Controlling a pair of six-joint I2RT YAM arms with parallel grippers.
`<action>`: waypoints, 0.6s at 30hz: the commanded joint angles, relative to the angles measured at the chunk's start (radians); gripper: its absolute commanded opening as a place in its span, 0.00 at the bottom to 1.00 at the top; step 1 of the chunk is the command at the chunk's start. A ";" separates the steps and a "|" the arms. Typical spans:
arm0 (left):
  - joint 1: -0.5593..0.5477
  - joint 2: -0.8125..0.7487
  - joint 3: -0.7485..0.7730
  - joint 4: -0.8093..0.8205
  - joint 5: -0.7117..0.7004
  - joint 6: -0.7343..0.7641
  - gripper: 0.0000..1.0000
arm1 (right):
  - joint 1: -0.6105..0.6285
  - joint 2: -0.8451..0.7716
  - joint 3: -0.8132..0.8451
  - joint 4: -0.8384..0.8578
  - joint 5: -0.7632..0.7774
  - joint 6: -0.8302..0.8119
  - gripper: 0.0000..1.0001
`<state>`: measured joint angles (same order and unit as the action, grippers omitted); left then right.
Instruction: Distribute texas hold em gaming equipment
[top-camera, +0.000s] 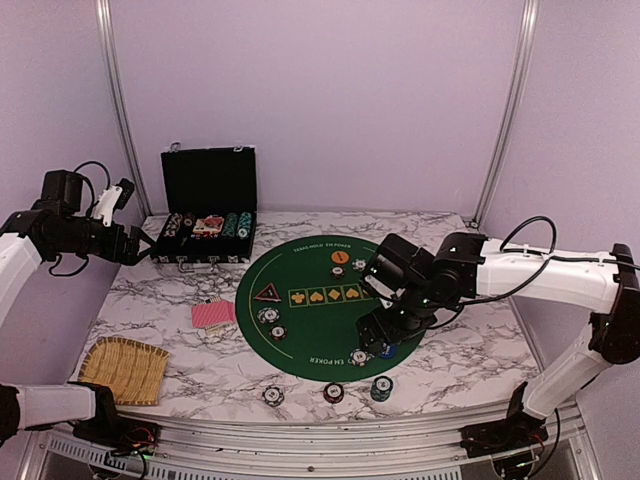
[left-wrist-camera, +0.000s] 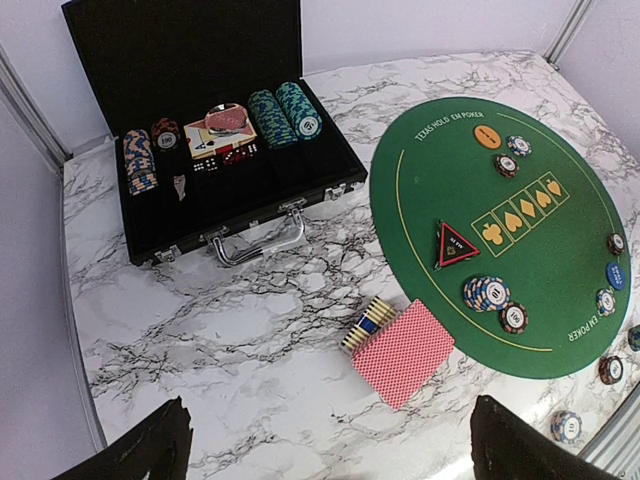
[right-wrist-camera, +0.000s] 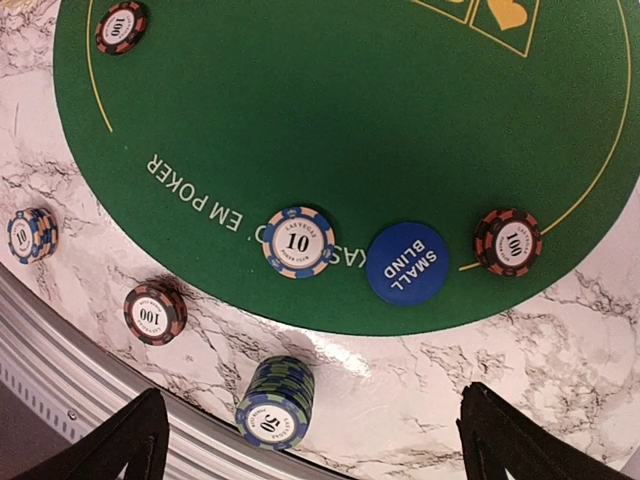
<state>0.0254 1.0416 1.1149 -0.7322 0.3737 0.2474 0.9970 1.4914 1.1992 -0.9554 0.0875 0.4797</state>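
The right hand (top-camera: 383, 330) hangs wide and empty over the near right edge of the green felt (right-wrist-camera: 300, 100). It sits above the blue small-blind button (right-wrist-camera: 405, 262) and a striped ten chip (right-wrist-camera: 298, 241) just beside it. The left hand (top-camera: 132, 244), equally spread and empty, hovers by the black case (left-wrist-camera: 200, 200) at the table's far left corner. I'd say the seats are being stocked. The next move calls for fetching the green-rimmed chip stack at the table's near edge. Low chip piles (right-wrist-camera: 275, 403), small and stripe-rimmed, sit along the table's near edge.
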 joint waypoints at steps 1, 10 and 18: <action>0.002 -0.002 0.013 -0.026 0.007 0.007 0.99 | 0.014 -0.020 -0.016 0.049 -0.055 0.008 0.99; 0.002 -0.003 0.001 -0.025 0.035 0.000 0.99 | 0.091 -0.007 -0.041 0.055 -0.077 0.028 0.98; 0.003 0.000 0.005 -0.023 0.044 -0.006 0.99 | 0.141 0.026 -0.118 0.063 -0.077 0.045 0.92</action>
<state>0.0254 1.0416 1.1149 -0.7322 0.3931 0.2466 1.1271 1.5005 1.1244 -0.9092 0.0113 0.5037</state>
